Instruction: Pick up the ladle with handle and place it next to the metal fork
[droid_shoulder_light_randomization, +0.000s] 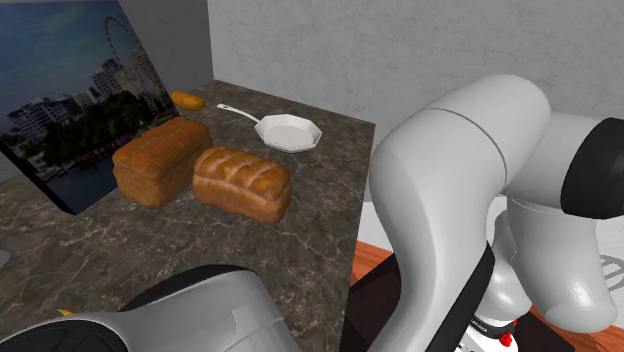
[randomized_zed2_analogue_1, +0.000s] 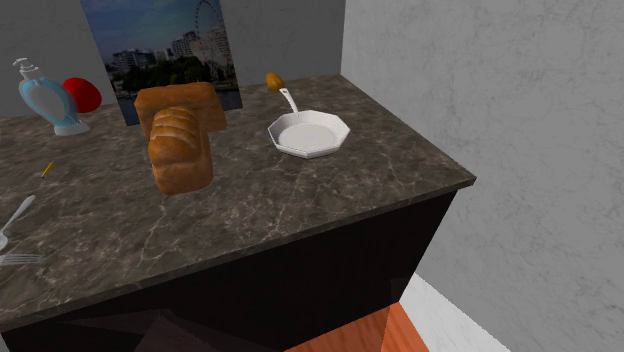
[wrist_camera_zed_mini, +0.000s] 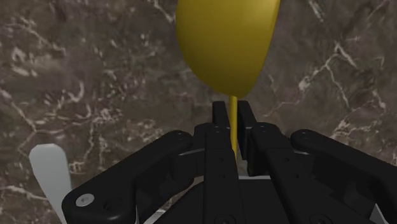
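Arm (droid_shoulder_light_randomization: 460, 170) — glossy white shells, fat and rounded, with a thin seam line across the big link. Black joint cap (droid_shoulder_light_randomization: 598, 165) on the neighbouring link. A black band sits lower down, with a small red dot (droid_shoulder_light_randomization: 506, 339) near it. Gripper (wrist_camera_zed_mini: 233, 116) is all black — blocky angular body, round screw heads (wrist_camera_zed_mini: 84, 200) set into the outer corners, two slim squared fingers (wrist_camera_zed_mini: 219, 113).

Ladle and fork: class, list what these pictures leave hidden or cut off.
1. Ladle: wrist view, the bowl's far end is cut off by the picture's edge, and the tool hides the handle's end.
2. Fork: second exterior view, cut off by the left edge.
3. Counter: shoulder view, the arm hides its near part.
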